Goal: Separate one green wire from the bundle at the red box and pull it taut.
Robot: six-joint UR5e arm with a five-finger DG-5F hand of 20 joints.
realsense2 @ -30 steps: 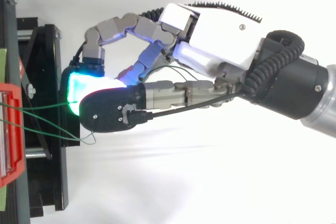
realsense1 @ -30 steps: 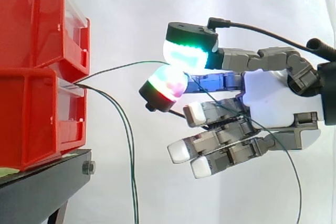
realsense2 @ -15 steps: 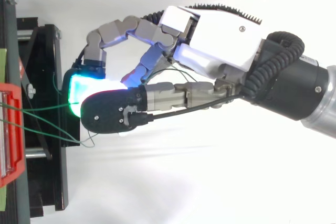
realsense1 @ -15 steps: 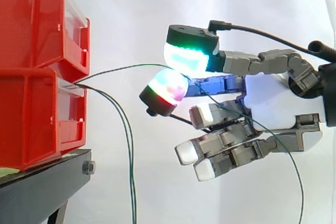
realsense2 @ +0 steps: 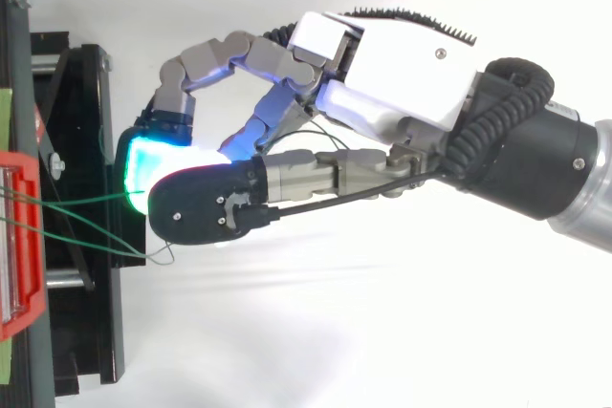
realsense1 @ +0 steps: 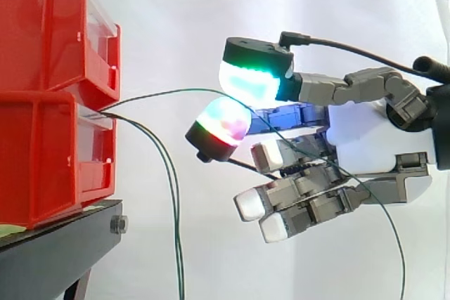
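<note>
A thin green wire leaves the gap between the two stacked red bins and arcs loosely to the right. It runs in between a green-glowing pad above and a red, white and green pad below. These two pads of my hand close on the wire from above and below. Past the pinch the wire crosses the palm and hangs down at the right. The other fingers are half curled below it. From above, the hand reaches left toward the bin front, and the wire enters the glowing pads.
The other green wires leave the same gap and hang straight down beside the black stand. Seen from above, a second wire ends in a small loop by the stand. A white curtain is behind.
The hand has stayed in the same place. The upper pad sank a little and the lower fingers curled in more. The wire's arc between bin and pads sits a bit lower.
</note>
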